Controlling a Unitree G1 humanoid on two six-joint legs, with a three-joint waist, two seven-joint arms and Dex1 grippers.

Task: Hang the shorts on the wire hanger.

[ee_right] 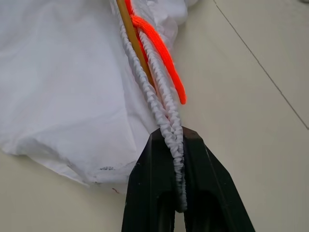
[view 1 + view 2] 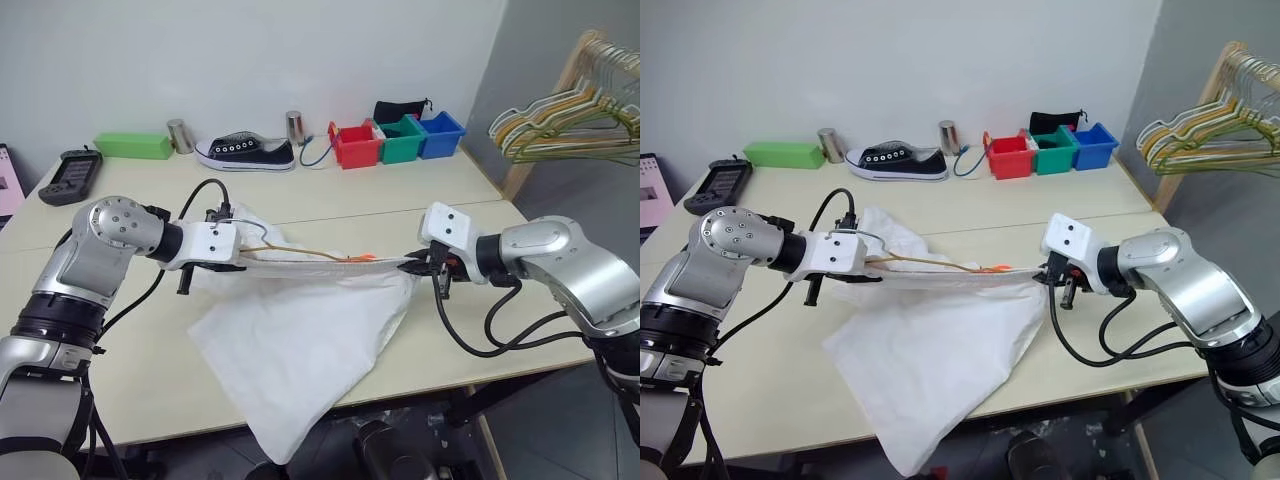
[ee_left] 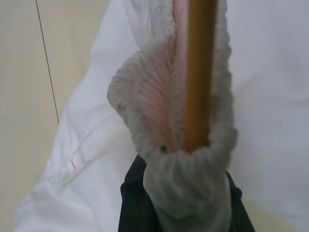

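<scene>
The white shorts hang over the table's front part, with the gathered waistband pulled taut between my two grippers. My left gripper is shut on the waistband's left end. At the other end, my right gripper is shut on the waistband. The thin yellow-tan wire hanger runs along inside the waistband, and its paler hook sticks up by my left gripper. Its wire emerges from the bunched cloth. The neon-orange drawstring lies along the waistband near my right gripper.
A bunch of several hangers hangs on a wooden rack at the right. At the table's back stand a black sneaker, red, green and blue bins, a green box and two metal cans. A black device lies far left.
</scene>
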